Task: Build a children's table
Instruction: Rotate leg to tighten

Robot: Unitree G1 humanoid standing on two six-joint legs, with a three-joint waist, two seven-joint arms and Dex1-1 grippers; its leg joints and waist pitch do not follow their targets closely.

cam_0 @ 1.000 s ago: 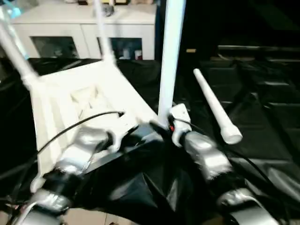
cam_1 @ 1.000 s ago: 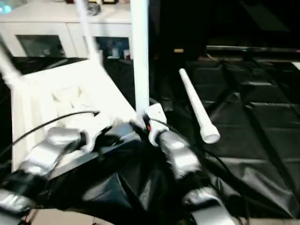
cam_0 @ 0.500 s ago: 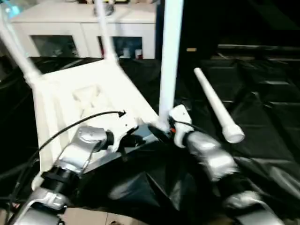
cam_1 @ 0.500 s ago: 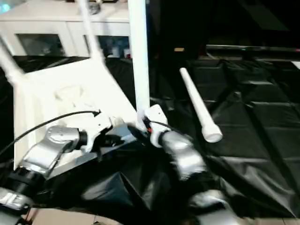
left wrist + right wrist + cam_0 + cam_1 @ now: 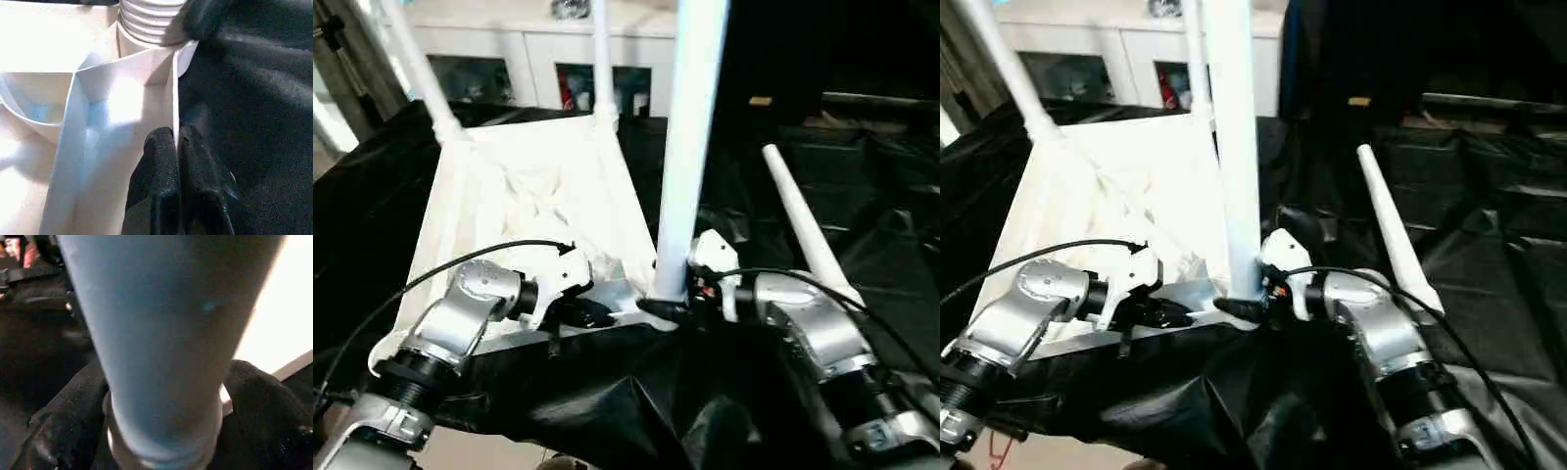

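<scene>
Three legs stand upright from the inverted table top [image 5: 524, 201], which rests on black sheeting [image 5: 862, 186]; a loose leg [image 5: 803, 230] lies beside it, and a white cabinet [image 5: 548, 49] stands behind. In the left wrist view, we see the left gripper [image 5: 176, 147] pinched onto a rim rib. In the right wrist view, the right gripper's fingers [image 5: 254, 401] flank the near leg [image 5: 161, 342] at its socket; we cannot tell whether they clamp it.

A black, crinkled sheet [image 5: 862, 235] covered the worktop. On it the white tabletop [image 5: 538, 211] lay upside down, ribbed underside up, with legs standing from three corner sockets. A loose white leg [image 5: 808, 230] lay on the sheet to its right, near but apart.
</scene>
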